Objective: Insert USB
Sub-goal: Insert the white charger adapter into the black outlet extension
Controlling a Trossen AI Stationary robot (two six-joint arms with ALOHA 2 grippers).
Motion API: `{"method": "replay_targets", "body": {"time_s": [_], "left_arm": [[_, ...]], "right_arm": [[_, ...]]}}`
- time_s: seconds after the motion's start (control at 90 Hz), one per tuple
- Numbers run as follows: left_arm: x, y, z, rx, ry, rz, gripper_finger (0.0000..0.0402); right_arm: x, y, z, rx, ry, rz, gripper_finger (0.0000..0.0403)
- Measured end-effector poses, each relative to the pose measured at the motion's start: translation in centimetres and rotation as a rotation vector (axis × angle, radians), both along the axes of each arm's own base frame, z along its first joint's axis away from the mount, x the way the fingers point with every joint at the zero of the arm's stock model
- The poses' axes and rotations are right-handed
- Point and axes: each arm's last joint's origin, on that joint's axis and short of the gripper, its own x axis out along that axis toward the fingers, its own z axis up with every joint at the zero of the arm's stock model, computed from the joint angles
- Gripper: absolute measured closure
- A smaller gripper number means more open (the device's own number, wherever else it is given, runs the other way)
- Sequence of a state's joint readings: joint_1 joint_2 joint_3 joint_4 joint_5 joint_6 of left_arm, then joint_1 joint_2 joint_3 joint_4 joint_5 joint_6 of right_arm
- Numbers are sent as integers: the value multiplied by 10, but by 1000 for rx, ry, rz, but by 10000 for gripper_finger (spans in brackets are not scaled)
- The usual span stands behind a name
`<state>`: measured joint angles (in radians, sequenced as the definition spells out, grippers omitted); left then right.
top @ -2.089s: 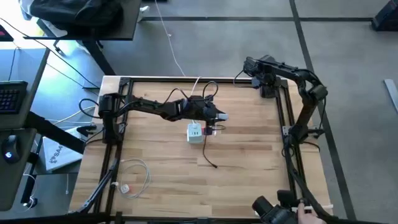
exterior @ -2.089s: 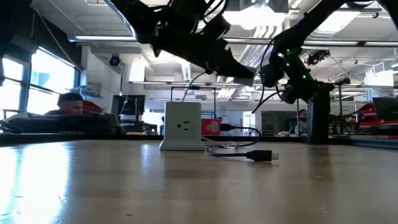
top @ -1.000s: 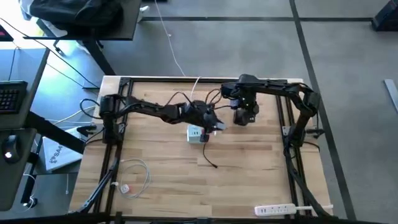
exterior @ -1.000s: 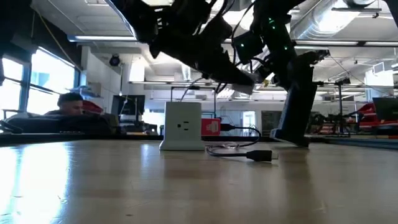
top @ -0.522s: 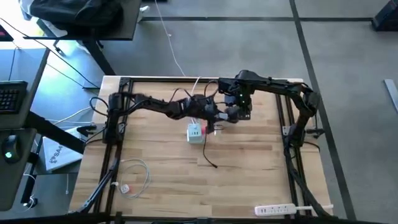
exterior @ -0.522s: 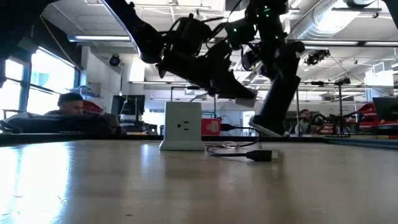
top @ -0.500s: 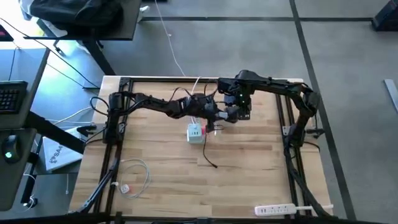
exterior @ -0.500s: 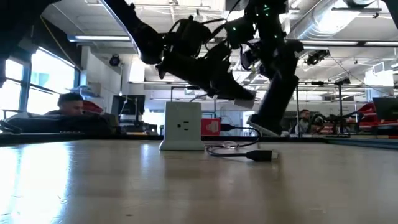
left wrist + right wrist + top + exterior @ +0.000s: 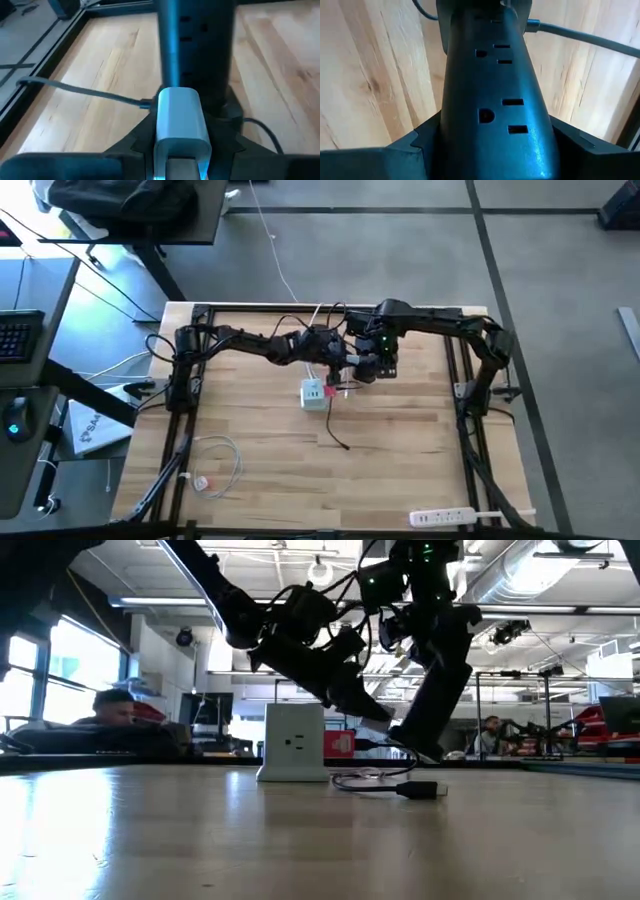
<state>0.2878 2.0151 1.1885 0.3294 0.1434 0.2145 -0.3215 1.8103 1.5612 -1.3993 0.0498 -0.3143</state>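
High view, left to right: coiled white cable (image 9: pixel 215 458) lay at the near-left corner of the table (image 9: pixel 400 450), not involved. Left gripper (image 9: pixel 348 367) hung mid-table, above and just behind the white charger cube (image 9: pixel 314 394); left wrist view showed it clamped on a silvery-blue plug (image 9: pixel 182 120) with a dark grey cable passing behind it. The USB (image 9: pixel 333 389) sat on the table just right of the cube, in neither gripper; low view put it hard against the cube's side, but I couldn't tell if it was seated in a port or only touching. Its black cable looped forward to a loose black connector (image 9: pixel 420 790). Right gripper (image 9: pixel 380 363) was just right of the left one, nearly touching, gripping a dark power strip (image 9: pixel 492 90) held tilted, lower end down near the table behind the USB. A white power strip (image 9: pixel 445 517) lay at the near-right edge, well apart. My read: step in hand was mating the silvery-blue plug with the dark strip's outlets, not the USB itself. The next move called for lining the plug up square to an outlet face, then freeing one gripper to pinch the USB and drive it straight into the cube while the cube was braced against sliding
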Motion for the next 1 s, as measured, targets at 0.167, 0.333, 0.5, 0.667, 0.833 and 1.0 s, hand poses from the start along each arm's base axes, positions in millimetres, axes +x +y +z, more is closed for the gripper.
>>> {"method": "replay_targets", "body": {"time_s": [0.167,0.333,0.5,0.667,0.833,1.0], "left_arm": [[1,-1,0,-1,-6,-3,309],[1,-2,1,-3,-14,-9,309],[2,-5,1,-15,-12,-38,309],[0,-5,1,-9,11,-28,309],[-5,-9,11,-7,47,-36,309],[-6,-12,23,2,20,-42,309]], "right_arm": [[3,1,-1,9,-20,3,176],[7,0,-2,21,-62,1,176],[9,1,-3,28,-76,1,176],[7,1,-3,28,-60,-25,176],[4,-1,-2,0,-25,-49,176],[5,-1,-2,-16,-31,-46,176]]}}
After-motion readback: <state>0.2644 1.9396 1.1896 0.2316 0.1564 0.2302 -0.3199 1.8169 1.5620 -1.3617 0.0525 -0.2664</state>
